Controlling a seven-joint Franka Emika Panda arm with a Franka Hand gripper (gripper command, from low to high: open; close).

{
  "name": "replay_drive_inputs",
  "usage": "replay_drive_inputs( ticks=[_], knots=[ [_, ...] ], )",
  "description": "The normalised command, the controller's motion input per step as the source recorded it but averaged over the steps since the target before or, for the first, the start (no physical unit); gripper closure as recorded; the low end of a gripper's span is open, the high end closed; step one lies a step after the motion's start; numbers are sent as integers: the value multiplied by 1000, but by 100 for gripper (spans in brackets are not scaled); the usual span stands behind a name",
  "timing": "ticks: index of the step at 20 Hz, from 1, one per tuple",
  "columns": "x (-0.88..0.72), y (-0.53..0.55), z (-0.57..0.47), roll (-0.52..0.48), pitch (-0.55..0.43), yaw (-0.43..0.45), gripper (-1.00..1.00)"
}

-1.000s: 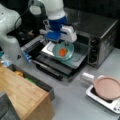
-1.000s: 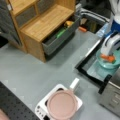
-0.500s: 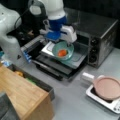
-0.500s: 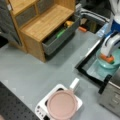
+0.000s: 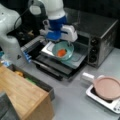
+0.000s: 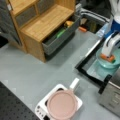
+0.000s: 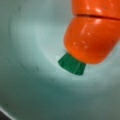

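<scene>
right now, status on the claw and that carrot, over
Claw low over the pale green bowl. Orange toy carrot with green top inside bowl. Bowl sits on open grey oven door. Nothing blocking.

Gripper open over the bowl

Over the last second the gripper (image 5: 60,41) has opened above the teal bowl (image 5: 63,50) on the open oven door (image 5: 75,60). The toy carrot (image 5: 61,52) now lies in that bowl; in a front view the carrot (image 6: 108,58) sits right under the gripper (image 6: 110,51).
</scene>
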Motion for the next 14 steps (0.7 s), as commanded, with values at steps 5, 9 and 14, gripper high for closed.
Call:
replay_drive_inputs(
  ticks=[5, 9, 14],
  knots=[
    [139, -186, 151, 84, 39, 340, -100],
    [210, -244, 201, 93, 94, 221, -100],
    [328, -247, 230, 28, 150, 196, -100]
  ],
)
